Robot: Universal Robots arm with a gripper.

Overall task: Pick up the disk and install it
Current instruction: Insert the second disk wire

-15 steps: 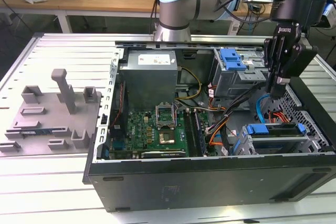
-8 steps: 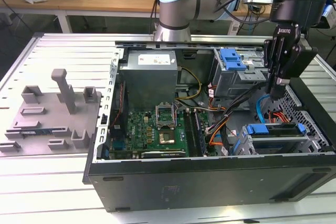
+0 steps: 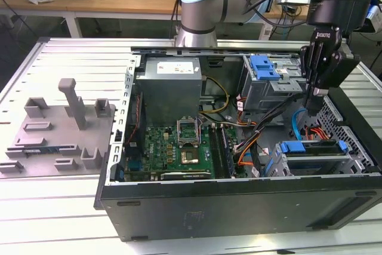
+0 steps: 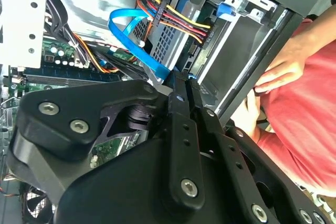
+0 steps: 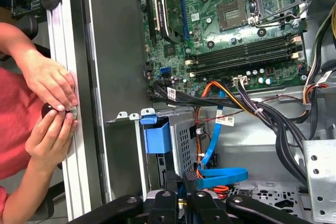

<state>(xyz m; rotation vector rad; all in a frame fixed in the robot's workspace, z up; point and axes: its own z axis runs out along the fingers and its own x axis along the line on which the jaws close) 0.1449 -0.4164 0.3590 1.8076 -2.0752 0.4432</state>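
- Exterior view: the end effector (image 3: 314,91) hangs inside the computer case (image 3: 239,207), above the disk (image 3: 313,147), which sits in its bay, apparently installed.
- Second wrist view: its fingers (image 4: 181,98) are nearly closed, probably holding something.
- First wrist view: a person's hands (image 5: 50,108) rest at the case edge.

**Print in the scene: little that reads**

No word or number can be read off with any certainty.

In the exterior view the gripper (image 3: 311,97) carries a short line of white lettering across its black body, just under the arm's wrist. The grey power supply (image 3: 171,91) inside the computer case (image 3: 239,204) has a white label (image 3: 173,67) on its upper face, with a small red mark and rows of print too fine to make out.

In the first wrist view, small white tags (image 5: 224,121) sit on the cables, and the green motherboard (image 5: 220,30) bears tiny white markings, all illegible.
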